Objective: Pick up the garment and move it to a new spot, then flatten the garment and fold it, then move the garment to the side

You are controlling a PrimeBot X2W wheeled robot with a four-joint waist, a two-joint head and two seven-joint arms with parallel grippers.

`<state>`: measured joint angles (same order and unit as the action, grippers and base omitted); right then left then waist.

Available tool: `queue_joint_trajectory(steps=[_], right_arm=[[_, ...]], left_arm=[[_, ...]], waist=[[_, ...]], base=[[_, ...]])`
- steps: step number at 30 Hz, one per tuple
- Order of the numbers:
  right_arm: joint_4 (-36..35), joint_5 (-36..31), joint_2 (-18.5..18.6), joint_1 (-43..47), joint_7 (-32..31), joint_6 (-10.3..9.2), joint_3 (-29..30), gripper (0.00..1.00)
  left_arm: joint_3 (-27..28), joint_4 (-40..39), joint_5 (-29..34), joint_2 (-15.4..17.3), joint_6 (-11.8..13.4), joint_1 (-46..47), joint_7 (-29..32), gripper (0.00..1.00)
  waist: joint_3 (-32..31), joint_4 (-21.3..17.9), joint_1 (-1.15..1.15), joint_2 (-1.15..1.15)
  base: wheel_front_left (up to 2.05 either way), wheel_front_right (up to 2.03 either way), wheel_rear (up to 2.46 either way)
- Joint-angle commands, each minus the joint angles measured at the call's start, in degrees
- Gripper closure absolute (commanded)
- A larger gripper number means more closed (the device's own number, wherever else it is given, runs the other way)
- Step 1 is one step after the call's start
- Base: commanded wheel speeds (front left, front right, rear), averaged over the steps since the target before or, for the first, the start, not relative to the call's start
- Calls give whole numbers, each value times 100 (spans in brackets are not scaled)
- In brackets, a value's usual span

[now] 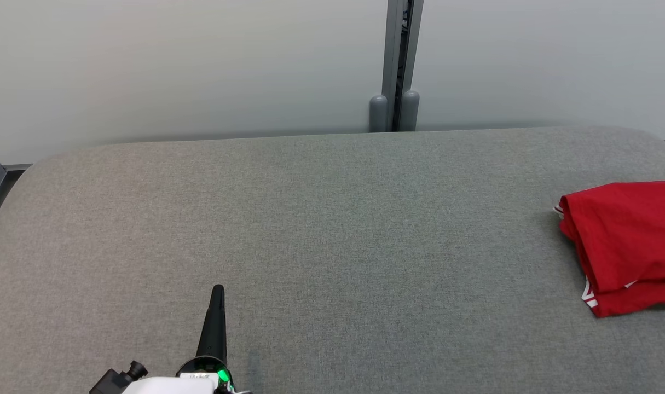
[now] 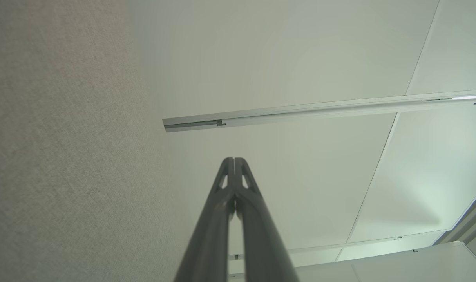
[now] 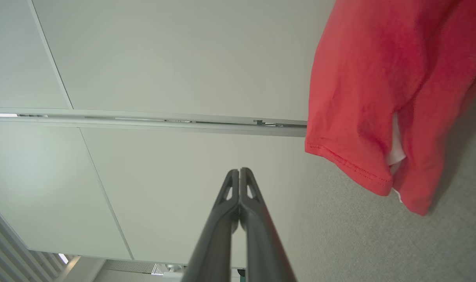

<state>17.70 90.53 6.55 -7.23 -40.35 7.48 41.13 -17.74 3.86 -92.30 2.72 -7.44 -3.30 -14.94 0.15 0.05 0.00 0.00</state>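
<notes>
Head view: red garment (image 1: 628, 241), folded into a rumpled stack, at the far right of the grey bench (image 1: 332, 230), cut off by the frame edge; white trim (image 1: 587, 293) at its lower corner, too small to read as lettering; left tool (image 1: 217, 293) low at the left, well apart from the garment, fingers pressed together with nothing between them; green light (image 1: 223, 375) at its base; grey post (image 1: 399, 65) against the pale wall behind. Left wrist view: same tool closed, bench cloth to one side, metal rail (image 2: 320, 109) across the wall panels. Right wrist view: right tool (image 3: 239, 171) likewise closed and empty, apart from the garment's stitched hem (image 3: 351, 164); white inner layer (image 3: 394, 154) between the red folds.
</notes>
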Motion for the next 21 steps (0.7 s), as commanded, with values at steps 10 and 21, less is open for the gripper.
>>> queue_joint_trajectory(steps=[10, 21], right_arm=[[17, -13, 14, -42, -37, 2, 21, 100], [17, -34, 5, -52, -46, 2, 35, 100]], left_arm=[[13, -18, 5, 10, -28, 76, -13, 100], [13, -19, 5, 10, -28, 76, -10, 100]], waist=[[0, 0, 0, 0], [0, 0, 0, 0]], base=[[0, 0, 0], [0, 0, 0]])
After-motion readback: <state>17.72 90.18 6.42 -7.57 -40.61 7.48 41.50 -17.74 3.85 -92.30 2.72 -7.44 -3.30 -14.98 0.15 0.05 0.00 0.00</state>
